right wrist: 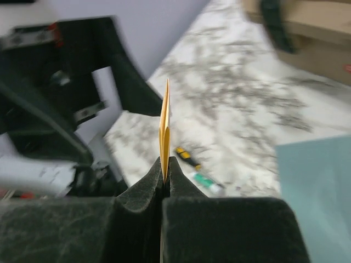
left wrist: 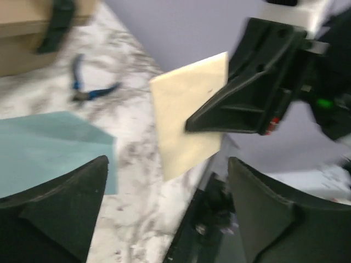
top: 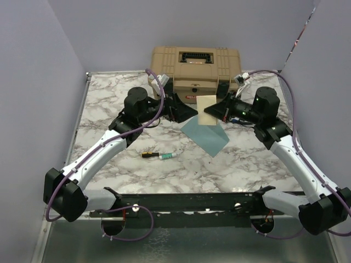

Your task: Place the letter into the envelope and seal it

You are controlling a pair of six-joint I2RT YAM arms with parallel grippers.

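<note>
Grips the letter (top: 207, 110) in the right claw (right wrist: 165, 175), fingers pressed together on its edge in the right wrist view, with the cream card rising thin and edge-on from between them; holds it lifted off the marble worktop (top: 109, 109) at the centre of the top view, just in front of the tan case (top: 196, 68) at upper centre; overlaps, seen from above, the upper corner of the envelope (top: 207, 137), lying flat and teal on the marble just below and right of centre; cannot tell from above whether card and envelope touch; faces the card from the left of the frame with the left claw (left wrist: 167, 181), fingers spread well apart at the lower corners of the left wrist view and holding nothing; shows there the card at centre frame, pinched at its right side by the other claw's dark fingers, and the envelope at the left edge; finds a small yellow-and-teal pen-like tool (top: 159, 155) on the marble lower left of the envelope, well apart from it; picks out blurred blue-handled pliers (left wrist: 88, 90) on the worktop near the case, upper left of the left wrist view.
</note>
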